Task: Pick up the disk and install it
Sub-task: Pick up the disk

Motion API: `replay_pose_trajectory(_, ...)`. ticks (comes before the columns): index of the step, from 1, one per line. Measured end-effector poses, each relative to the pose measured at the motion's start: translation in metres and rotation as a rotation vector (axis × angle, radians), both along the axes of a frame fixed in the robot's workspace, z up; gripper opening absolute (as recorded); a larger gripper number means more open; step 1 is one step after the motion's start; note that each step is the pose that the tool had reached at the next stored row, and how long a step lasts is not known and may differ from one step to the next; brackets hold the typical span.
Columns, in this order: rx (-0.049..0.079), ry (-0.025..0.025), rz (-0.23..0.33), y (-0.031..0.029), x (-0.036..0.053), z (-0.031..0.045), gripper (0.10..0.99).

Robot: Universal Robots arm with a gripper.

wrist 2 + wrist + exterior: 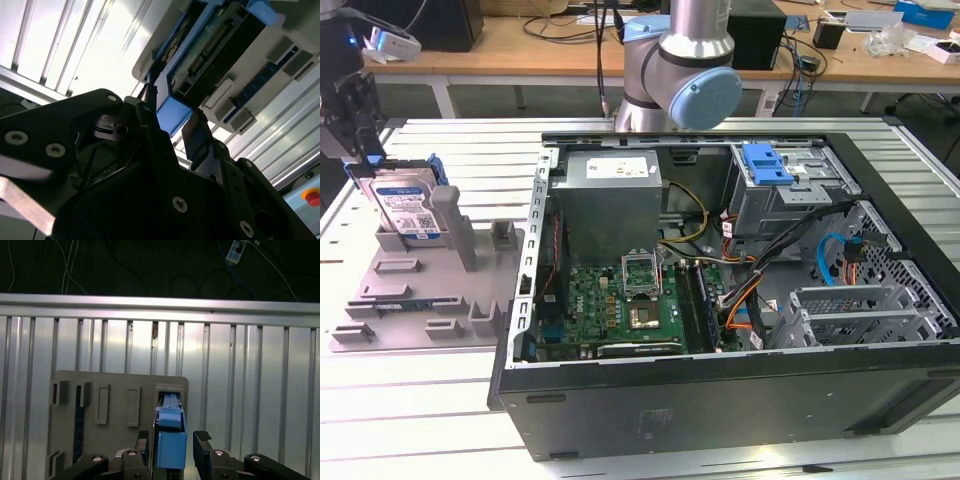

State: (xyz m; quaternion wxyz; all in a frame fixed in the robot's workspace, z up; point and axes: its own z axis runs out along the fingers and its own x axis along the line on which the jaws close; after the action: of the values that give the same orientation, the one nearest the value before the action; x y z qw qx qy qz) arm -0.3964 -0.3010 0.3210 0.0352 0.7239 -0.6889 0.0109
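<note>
1. We see the holder [420, 290] lying on the counter [440, 400], at the exterior view's left.
2. The disk [408, 210] stands on its edge in a slot at the holder's far end.
3. The gripper [362, 160] is at the top of the disk. In the first wrist view its fingers [202, 440] stand apart, one on each side of it.
4. The computer case [720, 410] lies on the counter just beside the holder, at the exterior view's right.
5. The arm [685, 80] stands behind the case.
</note>
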Motion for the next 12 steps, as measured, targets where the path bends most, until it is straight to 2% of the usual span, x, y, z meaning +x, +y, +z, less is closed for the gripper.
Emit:
replay_pose_trajectory(4, 0.000, -0.0001, -0.001, -0.0029, 0.0001, 0.0000, 0.482)
replay_pose_trajectory(12, 0.000, -0.0001, -0.006, -0.0030, 0.0010, -0.0001, 0.482)
